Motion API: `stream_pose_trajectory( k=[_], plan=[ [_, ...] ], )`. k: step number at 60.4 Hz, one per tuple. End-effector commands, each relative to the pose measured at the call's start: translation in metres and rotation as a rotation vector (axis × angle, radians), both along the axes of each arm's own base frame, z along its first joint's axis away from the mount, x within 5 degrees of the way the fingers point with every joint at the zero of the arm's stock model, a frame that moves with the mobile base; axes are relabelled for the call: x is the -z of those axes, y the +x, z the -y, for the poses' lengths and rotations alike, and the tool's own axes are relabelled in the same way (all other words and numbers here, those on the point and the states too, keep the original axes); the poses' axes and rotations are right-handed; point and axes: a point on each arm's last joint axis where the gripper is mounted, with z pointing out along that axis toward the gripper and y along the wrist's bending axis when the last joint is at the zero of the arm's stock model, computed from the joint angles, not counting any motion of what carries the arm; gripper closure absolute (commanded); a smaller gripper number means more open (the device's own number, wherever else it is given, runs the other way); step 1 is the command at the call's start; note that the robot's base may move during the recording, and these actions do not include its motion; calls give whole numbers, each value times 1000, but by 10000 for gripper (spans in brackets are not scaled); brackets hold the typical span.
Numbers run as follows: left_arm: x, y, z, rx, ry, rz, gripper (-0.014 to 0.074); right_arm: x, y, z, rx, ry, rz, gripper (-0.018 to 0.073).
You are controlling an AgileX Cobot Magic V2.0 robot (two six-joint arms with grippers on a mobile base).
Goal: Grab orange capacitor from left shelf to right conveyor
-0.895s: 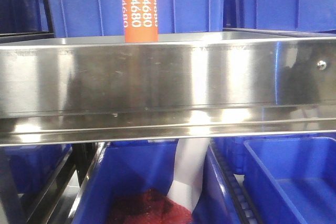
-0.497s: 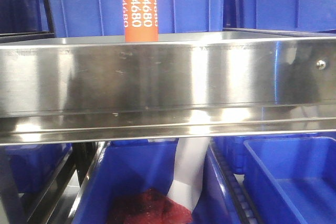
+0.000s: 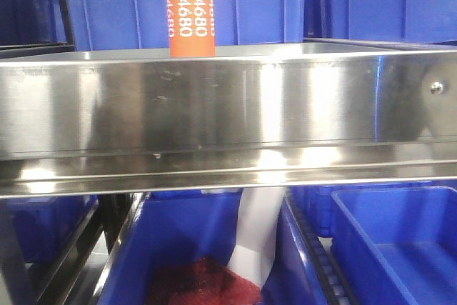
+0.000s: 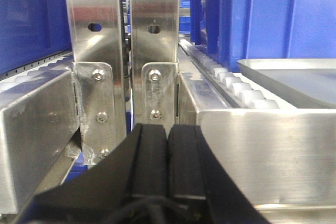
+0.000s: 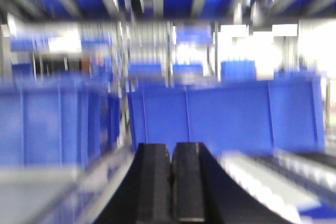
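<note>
Orange capacitor (image 3: 190, 18) stands upright on the left shelf (image 3: 228, 105), behind the tall front lip and left of centre. Its base is hidden by that lip. It is judged rigid, smooth-skinned and fairly light, so liable to slip or topple. Grip across the body, above the lip line and below the flat top.

Left hand (image 4: 167, 135) and right hand (image 5: 171, 153) are both fully closed, pads touching, holding nothing.

Nothing else shows on the shelf to either side of the cylinder. Blue bins (image 3: 114, 5) stand close behind. Lift above the lip before withdrawing.
</note>
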Motion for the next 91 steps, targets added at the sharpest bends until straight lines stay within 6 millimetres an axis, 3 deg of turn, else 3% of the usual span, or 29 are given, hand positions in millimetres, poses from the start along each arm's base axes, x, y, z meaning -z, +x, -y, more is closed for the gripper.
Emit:
stream_pose_trajectory(
  k=[1,6,21,32,40,46,50,63,71,76,91],
  plan=[
    [-1,0,0,1,-7,73,722,-31,-13,0,-26,39,194,505],
    [-1,0,0,1,-7,73,722,-49,-17,-1,-45,71,174,505],
    [-1,0,0,1,-7,73,722,-132,-19,-1,-64,72,-20,505],
    [-1,0,0,1,-7,73,722,-176,23,-7,-124,48,-216,504],
    [-1,0,0,1,-7,73,722,-195,60,-22,-215,30,-314,499],
    [-1,0,0,1,-7,73,722,-200,89,-39,-293,10,-371,490],
    [-1,0,0,1,-7,73,722,-202,110,-57,-361,-7,-400,426],
    [-1,0,0,1,-7,73,722,-187,174,-120,-506,-60,-486,-87],
    [-1,0,0,1,-7,73,722,-166,209,-155,-545,-93,-573,-67],
    [-1,0,0,1,-7,73,722,-157,221,-173,-571,-110,-600,-67],
    [-1,0,0,1,-7,73,722,-136,229,-210,-644,-140,-620,-67]
  ],
)
